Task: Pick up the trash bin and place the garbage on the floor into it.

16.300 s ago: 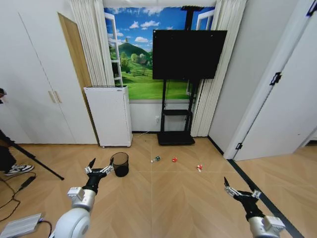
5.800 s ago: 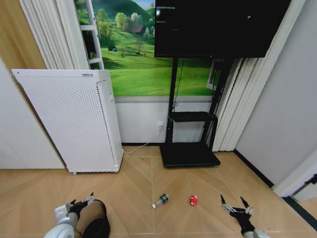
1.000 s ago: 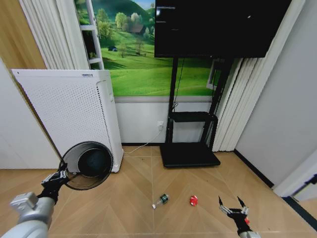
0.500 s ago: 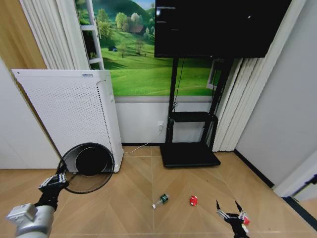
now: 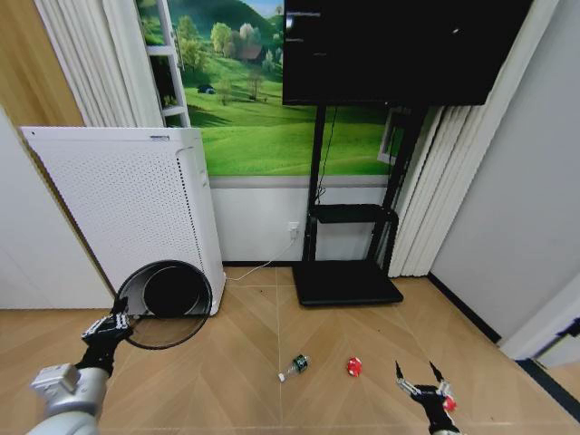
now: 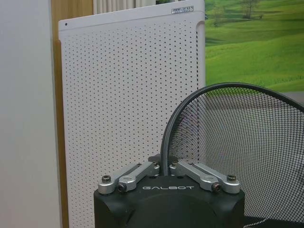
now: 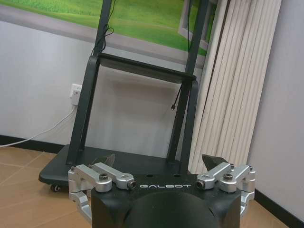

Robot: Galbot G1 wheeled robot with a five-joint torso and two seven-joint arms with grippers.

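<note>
Bin (image 5: 166, 304): your left gripper (image 5: 115, 325) has it off the floor (image 5: 245, 381), fingers pinched together on the rolled rim, so the black mesh basket hangs tipped on its side with its mouth facing you. In the left wrist view the rim (image 6: 167, 142) runs straight up out of the clamped fingers (image 6: 190, 169), with the mesh wall spreading away from them. Directly beyond that gripper stands the white perforated appliance (image 5: 136, 208), and the bin overlaps its lower corner from where you look.

Your right gripper (image 5: 421, 382) sits low near the floor, well apart from the bin, fingers spread wide and holding nothing. A red-and-white wrapper (image 5: 448, 402) lies just beside it. A red lump (image 5: 353, 366) lies on the floor a little nearer the bin, and the clear bottle with its green label (image 5: 294, 366) lies beyond that, between the two grippers. Past the right gripper is the black TV stand (image 7: 137, 118) with white curtains (image 7: 237, 85) next to it.
</note>
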